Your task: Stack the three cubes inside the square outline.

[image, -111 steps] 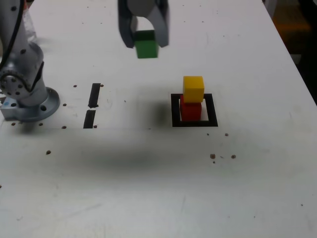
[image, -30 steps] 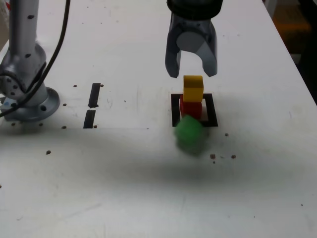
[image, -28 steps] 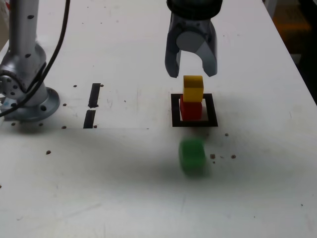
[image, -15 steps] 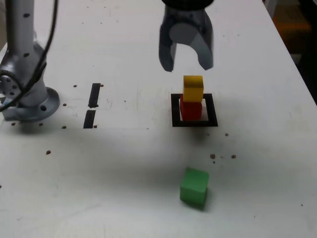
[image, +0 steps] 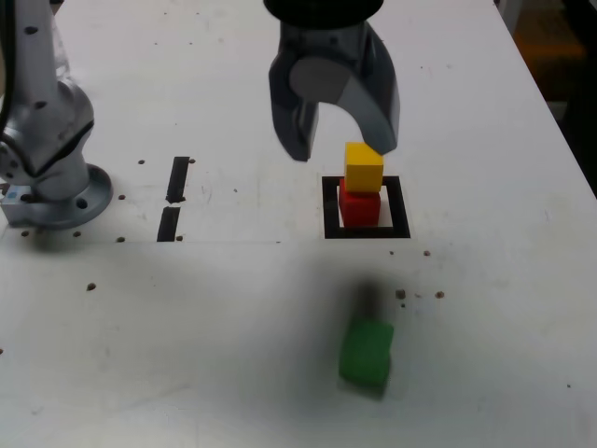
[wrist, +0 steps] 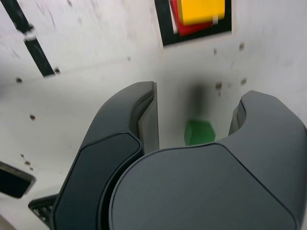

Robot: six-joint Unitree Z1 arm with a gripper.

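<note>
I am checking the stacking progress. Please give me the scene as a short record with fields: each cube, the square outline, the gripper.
red cube: on the table inside the square outline
yellow cube: stacked on the red cube
green cube: lying on the table outside the outline, nearer the camera in the exterior view, not stacked
gripper: open, empty, raised above the table near the stack
stack: two cubes of three

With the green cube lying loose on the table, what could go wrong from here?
1. The green cube sits outside the outline; a poor regrasp could push it further away.
2. The open hand hangs close beside the yellow cube on the red cube; a careless swing may topple them.
</note>
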